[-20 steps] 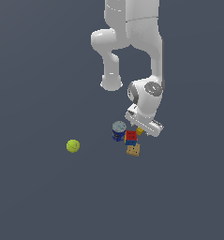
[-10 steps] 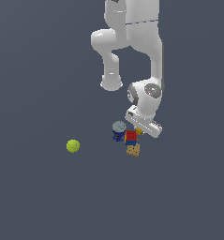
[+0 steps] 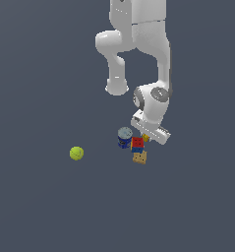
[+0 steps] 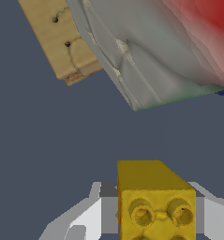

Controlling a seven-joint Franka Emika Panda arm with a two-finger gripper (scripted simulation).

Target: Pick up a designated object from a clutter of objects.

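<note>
The tiny yellow-orange block [image 3: 145, 137] sits under my hand at the edge of the clutter, beside the red-and-blue cube [image 3: 137, 143]. In the wrist view the studded block [image 4: 155, 197] fills the space between my two light fingers [image 4: 87, 218], which press on its sides. My gripper [image 3: 146, 136] is shut on it, low over the floor. The blue can with a silver top [image 3: 124, 137] stands next to the cube. The tan square block [image 3: 139, 157] lies just past the cube and also shows in the wrist view [image 4: 62, 37].
The yellow-green ball [image 3: 76, 153] lies alone toward the exterior view's left. The cube looms large and blurred in the wrist view [image 4: 197, 37], very close to the hand. The white arm [image 3: 138, 44] rises above the clutter.
The wrist and hand have barely moved. The can, cube, tan block and ball have not moved.
</note>
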